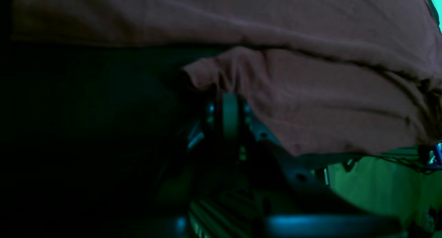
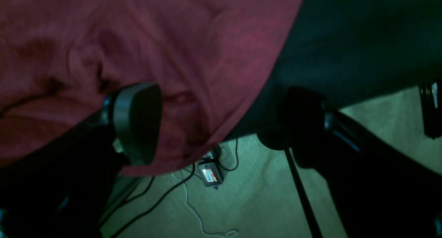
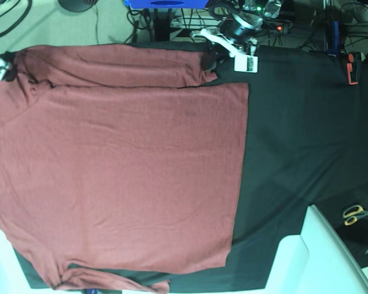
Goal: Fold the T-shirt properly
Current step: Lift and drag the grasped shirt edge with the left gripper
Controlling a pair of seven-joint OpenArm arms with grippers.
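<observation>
On my right wrist feed, the right gripper (image 2: 221, 124) has two dark fingers; one pad (image 2: 136, 122) is grey, rounded and smooth. The left gripper (image 1: 230, 110) looks dim, black-framed, with small screws and a greenish vertical rib.

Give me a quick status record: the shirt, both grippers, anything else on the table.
T-shirt: spread flat on the black cloth, one sleeve lying along the top in the base view
left gripper: looks shut on the sleeve cuff
right gripper: open, fingers either side of the shirt's edge
extras: yellow-handled scissors at the right edge of the base view
</observation>
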